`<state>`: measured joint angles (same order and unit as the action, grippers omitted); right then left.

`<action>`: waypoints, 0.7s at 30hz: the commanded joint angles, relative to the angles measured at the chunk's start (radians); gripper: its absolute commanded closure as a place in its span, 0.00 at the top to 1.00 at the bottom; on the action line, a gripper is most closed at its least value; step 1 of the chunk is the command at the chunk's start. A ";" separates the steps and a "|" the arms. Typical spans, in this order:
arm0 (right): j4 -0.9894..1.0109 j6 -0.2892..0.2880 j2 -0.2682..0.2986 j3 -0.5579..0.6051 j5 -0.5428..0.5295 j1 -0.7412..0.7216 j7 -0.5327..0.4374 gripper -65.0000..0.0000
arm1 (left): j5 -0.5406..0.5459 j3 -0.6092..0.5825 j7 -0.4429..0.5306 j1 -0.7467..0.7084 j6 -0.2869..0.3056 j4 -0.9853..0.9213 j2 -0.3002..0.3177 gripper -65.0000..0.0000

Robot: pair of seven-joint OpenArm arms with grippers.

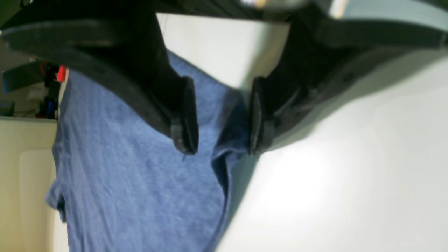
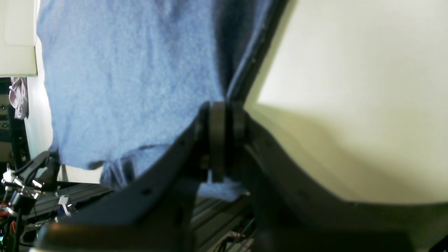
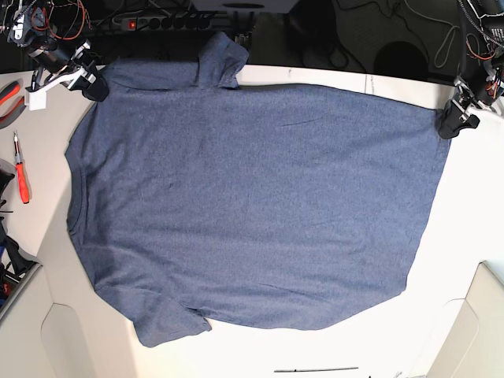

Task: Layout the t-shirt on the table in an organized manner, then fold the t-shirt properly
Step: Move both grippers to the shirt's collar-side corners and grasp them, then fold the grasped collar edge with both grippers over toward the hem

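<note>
A blue t-shirt point(image 3: 252, 205) lies spread flat across the cream counter point(image 3: 472, 205). At its far corners, the right tool point(image 2: 224, 140) is clenched on a shoulder hem, while the left tool point(image 1: 222, 119) stands released over the bottom corner.

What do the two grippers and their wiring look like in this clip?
Both are matte black. The left gripper has broad curved fingers ending in flat, darker pads. The right gripper has the same curved black fingers with small holes along them. In the base view, white brackets and red and black wires sit behind each gripper.
</note>
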<state>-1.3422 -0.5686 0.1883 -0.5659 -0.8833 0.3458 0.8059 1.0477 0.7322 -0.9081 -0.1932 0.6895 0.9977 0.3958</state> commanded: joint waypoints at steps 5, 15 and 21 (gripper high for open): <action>-0.009 0.004 0.011 -0.001 0.000 0.001 0.013 0.00 | -0.002 -0.027 0.000 0.010 0.009 0.014 0.017 0.30; -0.051 0.003 0.041 -0.003 0.000 0.002 0.064 0.00 | 0.106 -0.025 -0.040 0.007 0.009 0.014 0.018 0.00; -0.110 0.004 0.066 -0.011 0.001 0.002 0.070 0.00 | 0.309 -0.023 -0.208 0.004 0.009 0.014 0.018 0.00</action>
<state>-1.4361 -0.5606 0.2386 -0.5701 -0.8661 0.3470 0.8818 1.3350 0.7025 -1.1244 -0.1909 0.6891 0.9985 0.3954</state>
